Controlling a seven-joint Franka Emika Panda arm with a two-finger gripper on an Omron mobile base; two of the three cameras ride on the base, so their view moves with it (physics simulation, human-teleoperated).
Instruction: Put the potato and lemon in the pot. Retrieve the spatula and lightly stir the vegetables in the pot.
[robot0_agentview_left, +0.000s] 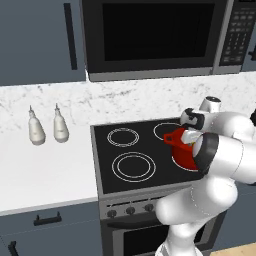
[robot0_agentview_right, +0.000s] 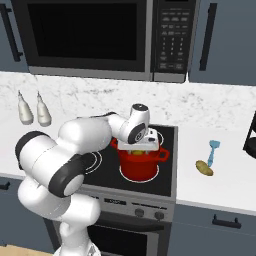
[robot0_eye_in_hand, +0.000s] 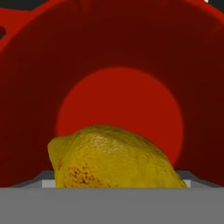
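Left base view: pot (robot0_agentview_left: 184, 152), glossy red, on the stove's (robot0_agentview_left: 135, 155) burner at 3 o'clock. Arm (robot0_agentview_left: 220, 150) folded over it, elbow high, wrist turned down; two bottles (robot0_agentview_left: 47, 127) on the worktop (robot0_agentview_left: 45, 172) at 9 o'clock.

Right base view: gripper (robot0_agentview_right: 140, 148) pointing straight down at the pot's mouth, a yellow speck, the lemon (robot0_agentview_right: 136, 152), just beneath it. Potato (robot0_agentview_right: 204, 168) and spatula (robot0_agentview_right: 213, 152) lie on the worktop at 3 o'clock, near each other, well apart from the pot.

Hand view: lemon at 6 o'clock, close to the camera, over the pot's red floor. Jaws stand wide; whether they bear on the fruit or have released it cannot be told.

Risk: withdrawing with the fruit wedged would lift it out; a swing toward the potato could clip the rim.
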